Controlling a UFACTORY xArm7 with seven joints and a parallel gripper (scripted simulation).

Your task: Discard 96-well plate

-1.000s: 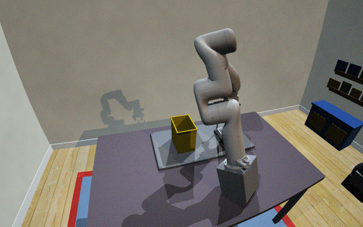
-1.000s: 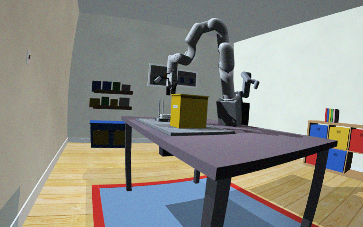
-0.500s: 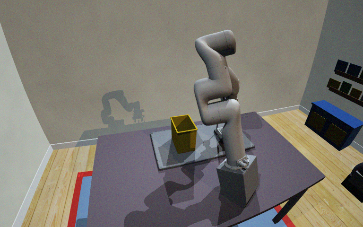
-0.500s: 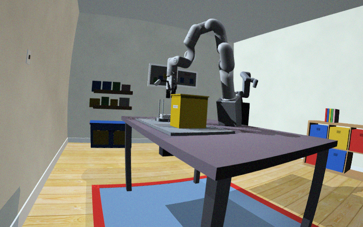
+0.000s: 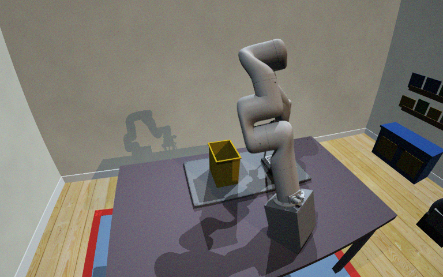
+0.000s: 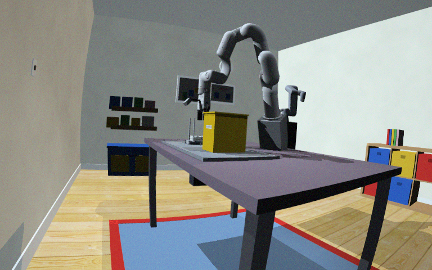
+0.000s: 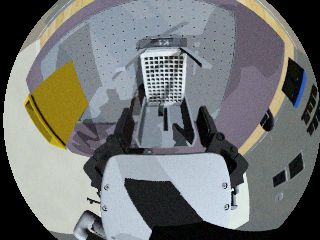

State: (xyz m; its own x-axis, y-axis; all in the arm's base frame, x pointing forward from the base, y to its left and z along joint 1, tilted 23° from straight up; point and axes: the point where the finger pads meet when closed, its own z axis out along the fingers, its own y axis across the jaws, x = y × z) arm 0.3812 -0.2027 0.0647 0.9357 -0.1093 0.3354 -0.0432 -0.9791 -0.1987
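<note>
Standing on the grey mat [image 5: 202, 192], the yellow bin W1 [image 5: 224, 163] was upright with its mouth open. Right of it, the gripper [image 7: 164, 120] hung above rack K1 [image 6: 192, 127] with its jaws spread fully and nothing between them. The upper plate [image 7: 163, 76] lay on the rack, its well grid facing up. Farther right stood the arm's pedestal [image 5: 305, 225].

table: purple top [image 6: 286, 178], dark legs, under the tool | mat: grey [image 5: 202, 192], on the table below the tool | rug: blue, red border [image 6: 178, 242], on the floor beneath | cabinet: blue [image 6: 127, 157], beyond the tool by the wall | cube shelf: coloured bins [image 6: 369, 147], well apart
</note>
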